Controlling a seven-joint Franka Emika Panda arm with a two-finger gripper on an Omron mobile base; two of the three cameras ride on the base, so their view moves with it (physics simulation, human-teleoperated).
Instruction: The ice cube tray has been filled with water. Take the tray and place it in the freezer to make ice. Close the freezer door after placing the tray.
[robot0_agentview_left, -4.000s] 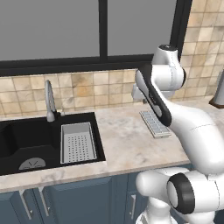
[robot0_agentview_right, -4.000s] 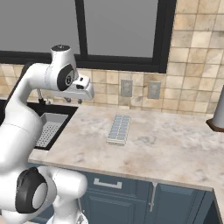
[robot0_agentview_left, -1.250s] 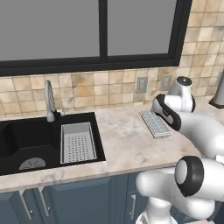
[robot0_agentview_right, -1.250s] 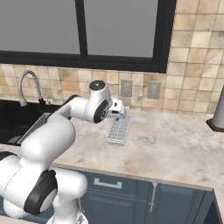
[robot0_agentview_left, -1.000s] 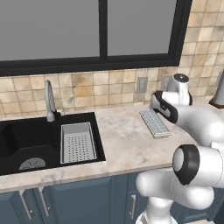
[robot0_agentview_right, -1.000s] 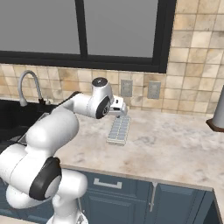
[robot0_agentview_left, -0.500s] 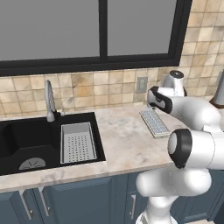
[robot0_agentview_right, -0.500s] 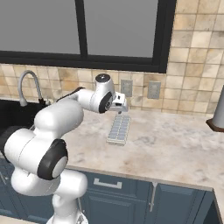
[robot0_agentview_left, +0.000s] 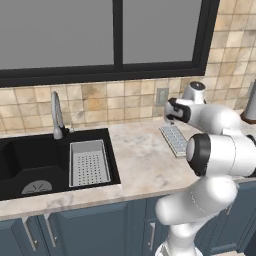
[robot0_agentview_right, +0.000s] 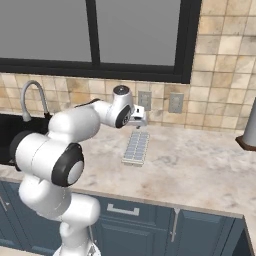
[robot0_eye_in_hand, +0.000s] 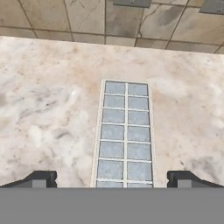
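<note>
The ice cube tray (robot0_eye_in_hand: 124, 135) is a light-grey grid of pale-blue cells with a faint sheen of water. It lies flat on the marble counter, its long side pointing at the tiled wall. From the two sides it appears as the tray (robot0_agentview_left: 175, 139) and the tray (robot0_agentview_right: 136, 147). My gripper (robot0_eye_in_hand: 113, 179) hangs above it, open, not touching it, with one fingertip (robot0_eye_in_hand: 41, 178) on each side of the tray's end. The hand (robot0_agentview_right: 137, 119) points down over the tray. The freezer and its door are out of view.
A black sink (robot0_agentview_left: 30, 160) with a grey strainer basket (robot0_agentview_left: 89, 162) and a faucet (robot0_agentview_left: 56, 115) lies to the left. Wall outlets (robot0_agentview_right: 145, 100) sit behind the tray. A grey object (robot0_agentview_right: 249, 125) stands at the far right. Bare counter (robot0_agentview_right: 200, 170) surrounds the tray.
The arm has swung down from high on the left to above the tray. Over the last second the hand has shifted slightly over it. The jaws stay open and the tray has not moved.
</note>
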